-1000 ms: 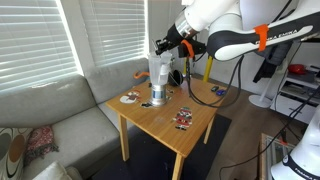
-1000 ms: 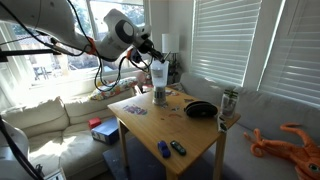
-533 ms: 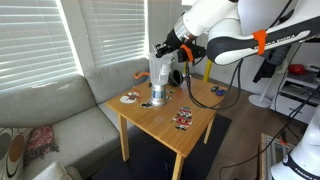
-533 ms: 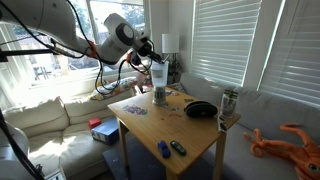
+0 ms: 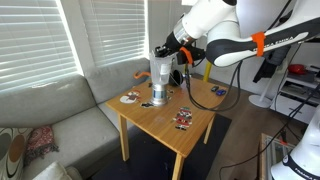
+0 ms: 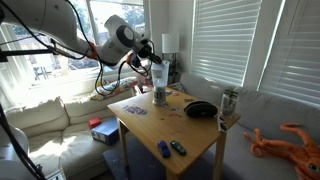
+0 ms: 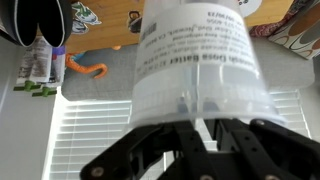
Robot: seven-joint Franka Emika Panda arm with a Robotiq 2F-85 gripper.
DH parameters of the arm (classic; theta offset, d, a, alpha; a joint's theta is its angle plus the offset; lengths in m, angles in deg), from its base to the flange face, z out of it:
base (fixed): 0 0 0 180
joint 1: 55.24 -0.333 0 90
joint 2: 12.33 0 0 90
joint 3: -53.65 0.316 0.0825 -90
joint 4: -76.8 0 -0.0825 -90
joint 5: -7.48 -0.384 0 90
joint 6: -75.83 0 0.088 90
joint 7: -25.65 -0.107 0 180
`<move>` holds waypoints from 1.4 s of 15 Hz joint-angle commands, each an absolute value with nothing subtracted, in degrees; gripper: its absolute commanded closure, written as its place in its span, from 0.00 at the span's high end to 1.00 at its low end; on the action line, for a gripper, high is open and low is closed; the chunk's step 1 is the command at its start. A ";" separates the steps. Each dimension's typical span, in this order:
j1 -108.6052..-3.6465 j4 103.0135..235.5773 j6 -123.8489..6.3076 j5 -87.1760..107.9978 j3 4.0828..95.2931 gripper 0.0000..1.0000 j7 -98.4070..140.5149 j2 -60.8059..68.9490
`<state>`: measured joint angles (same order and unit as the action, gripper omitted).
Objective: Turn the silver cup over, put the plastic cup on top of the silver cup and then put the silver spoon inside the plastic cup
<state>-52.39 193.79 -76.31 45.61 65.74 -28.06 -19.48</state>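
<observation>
The plastic cup (image 5: 158,72) stands upright on the upturned silver cup (image 5: 157,97) on the wooden table (image 5: 165,128); both cups also show in an exterior view, the plastic cup (image 6: 158,75) over the silver cup (image 6: 159,96). My gripper (image 5: 166,49) hangs right over the plastic cup's rim. In the wrist view the plastic cup (image 7: 200,60) fills the middle and my gripper (image 7: 200,125) has its fingers close together at the cup's mouth, with a thin pale strip, the silver spoon (image 7: 197,100), between them and reaching into the cup. Most of the spoon is blurred by the translucent wall.
A black case (image 6: 200,109) and a printed packet (image 6: 229,102) sit at one table side. Small flat items (image 5: 183,120) and dark objects (image 6: 170,149) lie near the front edge. An orange thing (image 5: 141,75) lies behind the cups. A sofa (image 5: 60,120) borders the table.
</observation>
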 commanded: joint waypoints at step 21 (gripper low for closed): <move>-52.54 192.52 -75.07 45.99 66.24 0.33 -32.25 -20.37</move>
<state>-52.53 193.14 -76.31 45.60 65.76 -30.27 -19.75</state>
